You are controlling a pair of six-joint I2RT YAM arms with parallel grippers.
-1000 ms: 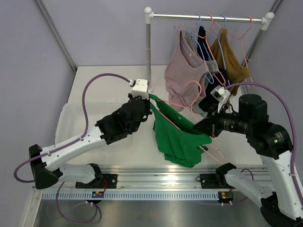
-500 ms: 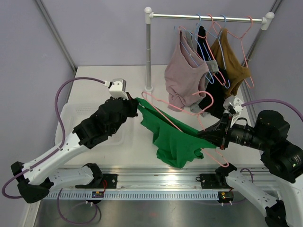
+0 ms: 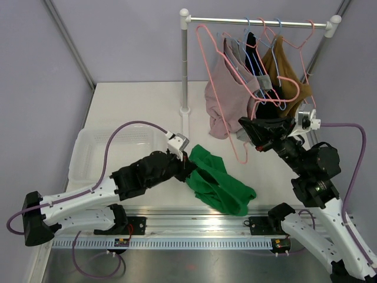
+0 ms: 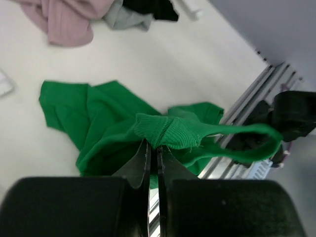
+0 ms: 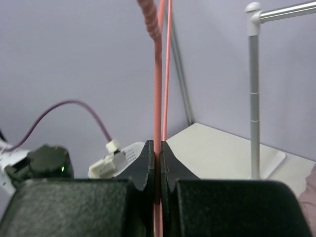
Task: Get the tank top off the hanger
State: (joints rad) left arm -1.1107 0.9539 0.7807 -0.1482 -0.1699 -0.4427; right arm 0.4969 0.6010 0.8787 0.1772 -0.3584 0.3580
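The green tank top lies crumpled on the table near the front edge, off the hanger. My left gripper is shut on its ribbed strap at its left end; in the left wrist view the strap is pinched at the gripper. My right gripper is shut on the bare pink hanger, held on its side in front of the rack with one shoulder end near the rail. In the right wrist view the hanger wire runs up out of the gripper.
A clothes rack with a metal rail and a pole stands at the back. It carries a mauve top, black and brown garments and several hangers. A translucent bin sits at the left. A metal rail edges the front.
The hanger has come free of the tank top. My right gripper swung it up toward the rack. My left gripper lowered the tank top onto the table.
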